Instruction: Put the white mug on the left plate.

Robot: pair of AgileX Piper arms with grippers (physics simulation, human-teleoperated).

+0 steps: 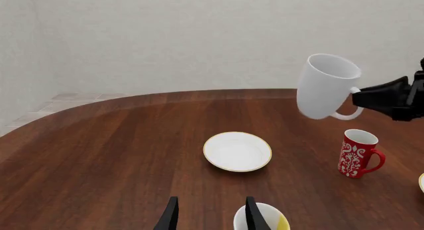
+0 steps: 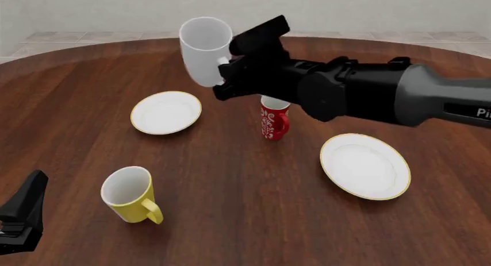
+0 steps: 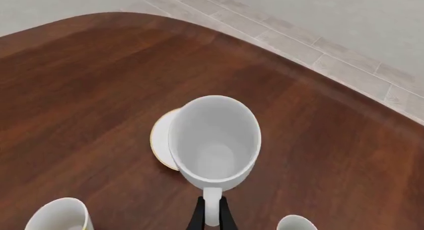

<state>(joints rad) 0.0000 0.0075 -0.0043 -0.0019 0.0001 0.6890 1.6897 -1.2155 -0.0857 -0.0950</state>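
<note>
White mug (image 2: 206, 50) aloft, handle between the right gripper's (image 3: 210, 213) pinching jaws; left gripper (image 1: 212, 215) spread, unladen.

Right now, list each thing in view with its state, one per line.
white mug: airborne, upright, held by its handle
right gripper: jaws shut on the handle
left gripper: jaws open, holding nothing
left plate: bare
yellow mug: upright on the table
red cup: upright
right plate: bare
</note>
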